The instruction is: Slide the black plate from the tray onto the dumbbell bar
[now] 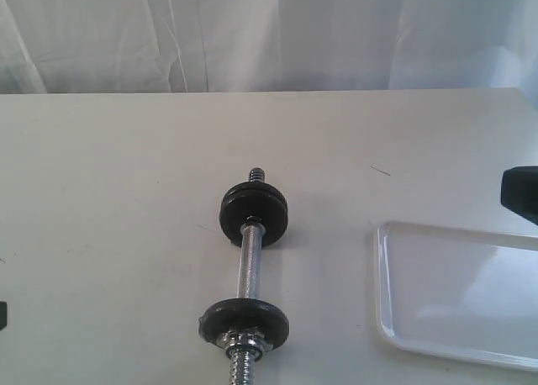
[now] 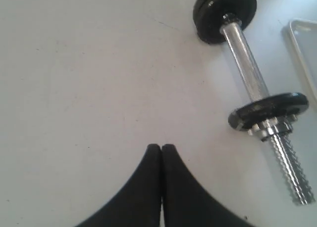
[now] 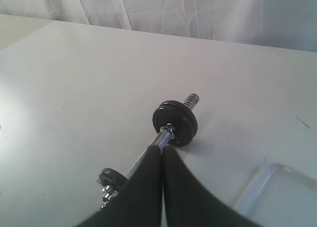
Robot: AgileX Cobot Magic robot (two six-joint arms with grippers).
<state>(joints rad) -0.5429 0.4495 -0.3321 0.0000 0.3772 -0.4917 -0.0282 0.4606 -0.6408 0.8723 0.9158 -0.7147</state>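
**Left gripper** (image 2: 161, 146): fingers (image 2: 148, 172) pressed tip to tip, nothing held. It is kept over bare table (image 1: 109, 192), well apart from the load and clear of the work.

**Right gripper** (image 3: 162, 147): fingers likewise closed flat together and empty. It is aimed slantwise across the rod, which is partly hidden behind the tips.

**Tray** (image 1: 380, 284): set flat beside the right fingers. No disc is seen in the part that is shown, and its outer side is cut off.

**Dumbbell bar** (image 1: 250, 263): laid flat on the table, ahead of the left fingers and off to one side. Its long axis runs slantwise past the right fingertips, with one threaded end to their near left and one to their far right.

**Near disc** (image 1: 244, 318): stood on edge on the rod, with a chrome collar (image 1: 239, 341) on its outer side.

**Black plate** (image 1: 254, 207): judged to be part of the thicker black mass at the far end, beyond both pairs of fingertips. That end has no collar, so it is open for loading. How many discs make up this mass cannot be told. It is carried upright by the rod through its hole, rim on the table, faces square to the rod. The sliding step is judged done.
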